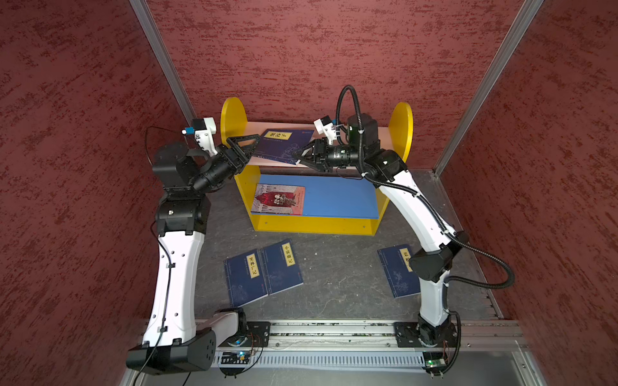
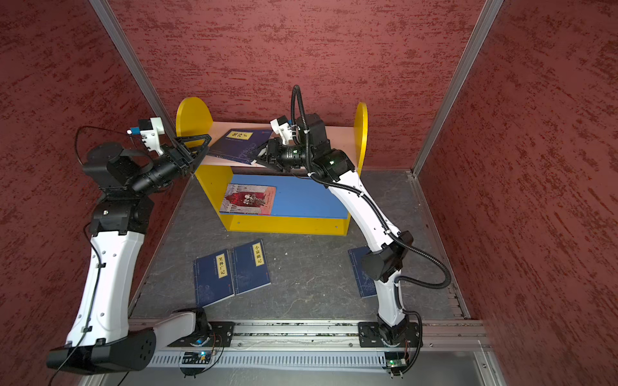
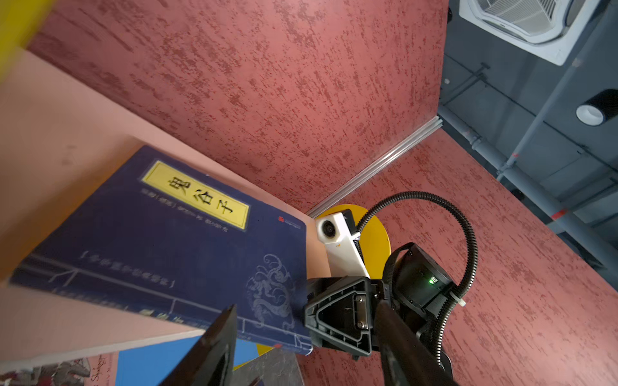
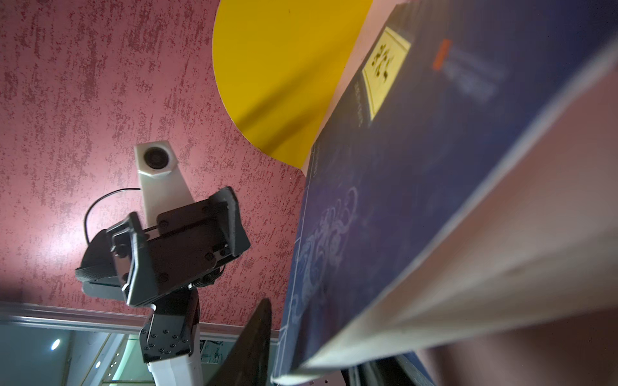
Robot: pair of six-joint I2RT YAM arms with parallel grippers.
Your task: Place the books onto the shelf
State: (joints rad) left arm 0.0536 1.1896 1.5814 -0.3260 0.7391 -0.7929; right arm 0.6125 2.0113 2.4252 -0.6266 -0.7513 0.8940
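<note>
The shelf (image 1: 317, 225) stands at the back of the table, with yellow side panels, a pink upper board and a blue lower board (image 1: 337, 197). One navy book (image 1: 284, 143) (image 3: 174, 240) lies flat and askew on the upper board, its near corner over the front edge. That corner sits between the parted jaws of my right gripper (image 1: 298, 156) (image 4: 321, 344), and one finger stands clear of the cover. At the board's left end, my left gripper (image 1: 252, 147) (image 3: 306, 320) is open and empty. A red book (image 1: 279, 200) lies on the lower board. Two navy books (image 1: 245, 277) (image 1: 282, 265) lie on the table.
Another navy book (image 1: 398, 270) lies at the right of the dark table, partly hidden by my right arm. Red textured walls close in on three sides. A metal rail (image 1: 334, 331) with both arm bases runs along the front.
</note>
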